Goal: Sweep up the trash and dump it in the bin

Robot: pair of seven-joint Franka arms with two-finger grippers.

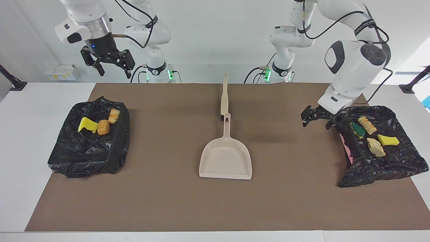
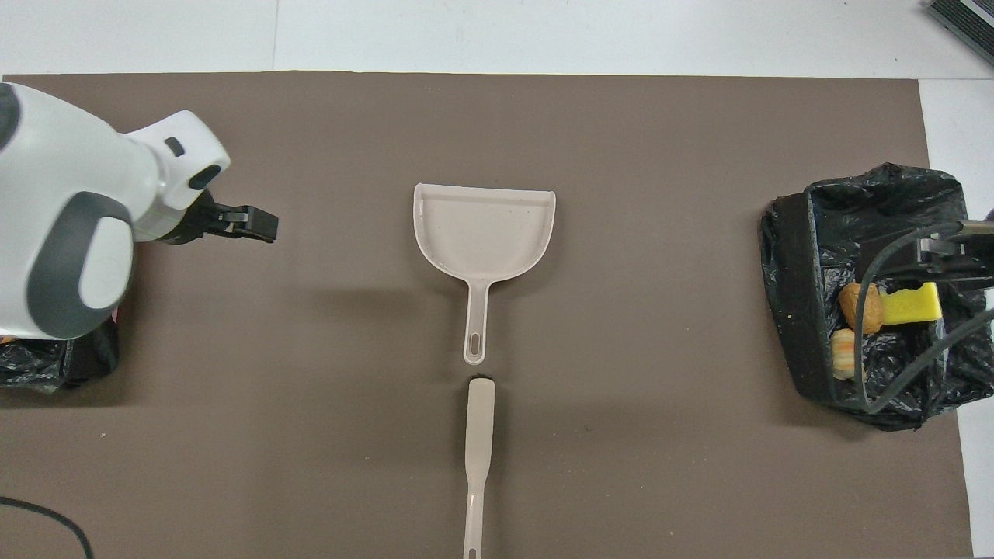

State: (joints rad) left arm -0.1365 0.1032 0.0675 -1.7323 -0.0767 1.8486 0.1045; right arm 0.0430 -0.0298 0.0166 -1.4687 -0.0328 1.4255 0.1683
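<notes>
The trash lies in two black-bagged bins. The bin at the right arm's end holds a yellow sponge chunk and two orange pieces. The bin at the left arm's end holds several scraps. My left gripper hangs open and empty over the mat, at that bin's rim. The right gripper is open and empty, high above the other bin. In the overhead view the left arm hides most of its bin, while the other bin is partly covered by the right gripper and its cables.
A beige dustpan lies flat mid-mat, its handle pointing toward the robots. The beige brush lies in line with it, nearer to the robots. A brown mat covers the table. Cables of the right arm hang over its bin.
</notes>
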